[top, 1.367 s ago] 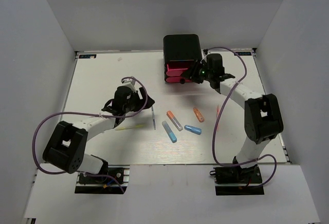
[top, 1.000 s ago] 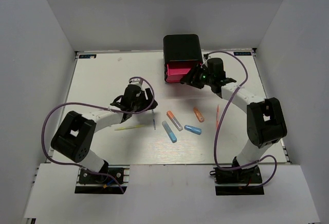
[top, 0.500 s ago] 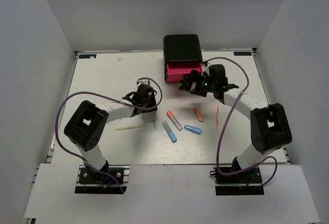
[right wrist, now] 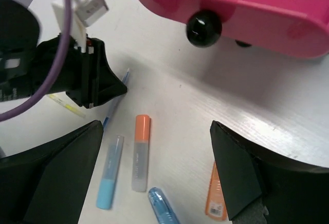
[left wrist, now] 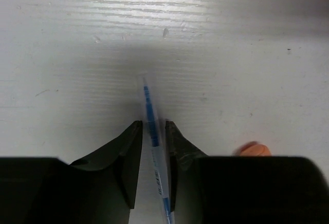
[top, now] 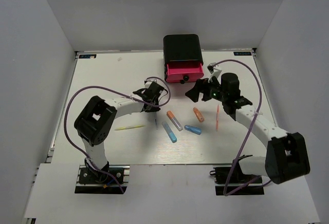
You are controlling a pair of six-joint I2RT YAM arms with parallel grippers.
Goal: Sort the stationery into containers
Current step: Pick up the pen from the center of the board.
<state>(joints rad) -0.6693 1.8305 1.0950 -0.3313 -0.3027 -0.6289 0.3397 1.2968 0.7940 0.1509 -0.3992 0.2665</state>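
A clear pen with blue ink (left wrist: 148,100) lies on the white table between the jaws of my left gripper (left wrist: 152,124). They stand narrowly open: the right finger touches the pen and a thin gap shows on the left. From above, this gripper (top: 154,106) sits left of the markers. The pink drawer (top: 183,72) with its black knob (right wrist: 204,28) is pulled out of the black case (top: 182,49). My right gripper (top: 197,90) hangs wide open and holds nothing, just in front of the drawer. Below it lie the orange-grey marker (right wrist: 140,152), light blue marker (right wrist: 109,172), blue marker (right wrist: 163,206) and orange marker (right wrist: 216,193).
A yellow pen (top: 129,127) lies left of the left gripper. An orange-red pen (top: 217,117) lies to the right, beside the right forearm. White walls enclose the table on three sides. Purple cables loop off both arms.
The left gripper swung right to the clear pen and narrowed around it. The right gripper let go of the drawer knob, opened wide and backed off, leaving the drawer pulled out.
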